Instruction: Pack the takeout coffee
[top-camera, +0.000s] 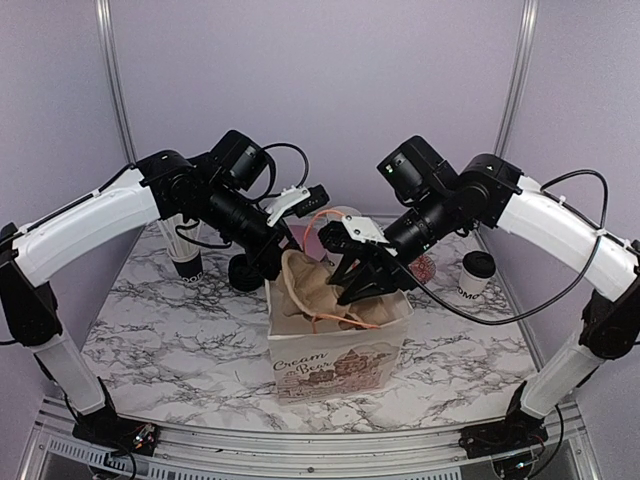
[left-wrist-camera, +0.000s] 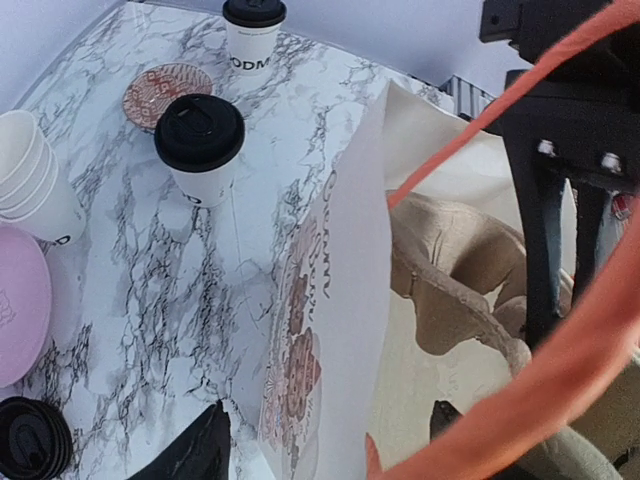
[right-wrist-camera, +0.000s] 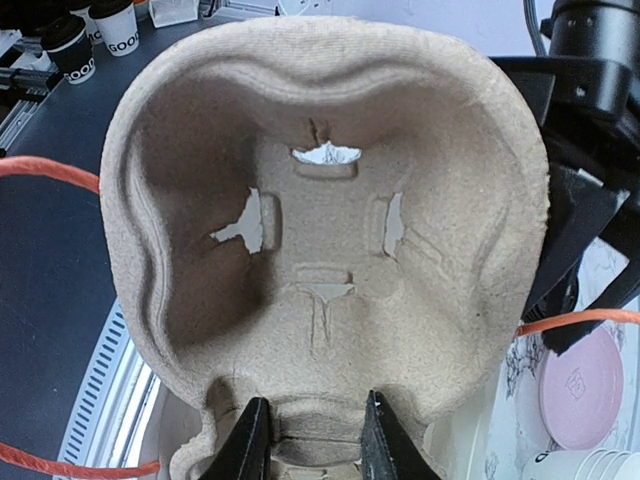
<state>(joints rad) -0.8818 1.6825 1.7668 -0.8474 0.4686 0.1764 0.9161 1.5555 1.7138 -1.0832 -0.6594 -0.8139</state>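
Note:
Two takeout coffee cups, white with black dome lids, stand on the marble table: one (left-wrist-camera: 200, 145) near the bag and one (left-wrist-camera: 253, 30) farther off, which also shows at the right of the top view (top-camera: 477, 275). A white paper bag (top-camera: 340, 345) with orange handles (left-wrist-camera: 540, 370) stands in the middle. My right gripper (right-wrist-camera: 315, 445) is shut on the middle of a brown pulp cup carrier (right-wrist-camera: 330, 200) and holds it tilted in the bag's mouth. My left gripper (left-wrist-camera: 325, 445) is open astride the bag's back wall (left-wrist-camera: 340, 300), one finger outside and one inside.
Stacked lidless white cups (left-wrist-camera: 30, 190), a pink plate (left-wrist-camera: 20, 300), a stack of black lids (left-wrist-camera: 30, 440) and a round reddish coaster (left-wrist-camera: 167, 93) lie behind the bag. A dark cup of white straws (top-camera: 187, 262) stands at the back left.

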